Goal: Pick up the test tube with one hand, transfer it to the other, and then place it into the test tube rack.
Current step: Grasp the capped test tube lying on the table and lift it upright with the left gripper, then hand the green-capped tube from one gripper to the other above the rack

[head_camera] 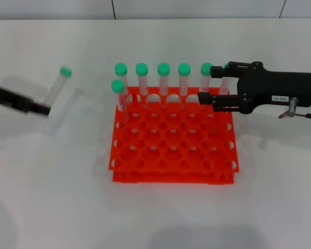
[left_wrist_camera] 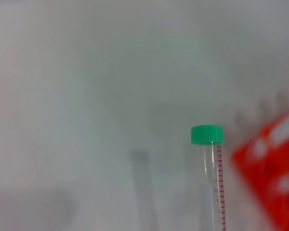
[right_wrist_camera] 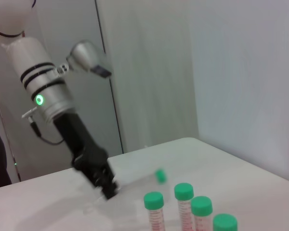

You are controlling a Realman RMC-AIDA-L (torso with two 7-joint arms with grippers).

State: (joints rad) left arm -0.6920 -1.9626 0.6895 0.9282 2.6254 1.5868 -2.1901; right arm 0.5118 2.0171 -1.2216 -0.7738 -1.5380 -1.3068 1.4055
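Holding test tube (head_camera: 58,85) up, left hand (head_camera: 41,109) pinched shut on it. Right hand (head_camera: 207,84) open, empty, over rack (head_camera: 173,150). Next: hand-off.

Capped tubes (head_camera: 163,78) are occupying the far row of the test tube rack (head_camera: 173,137), plus one hole at the left end of the second row, obstructing entry from the far side. The right gripper (head_camera: 207,83) is hanging open over the rack's far right corner. The remaining holes are standing unoccupied, and the table (head_camera: 46,181) to the rack's left is offering free passage.
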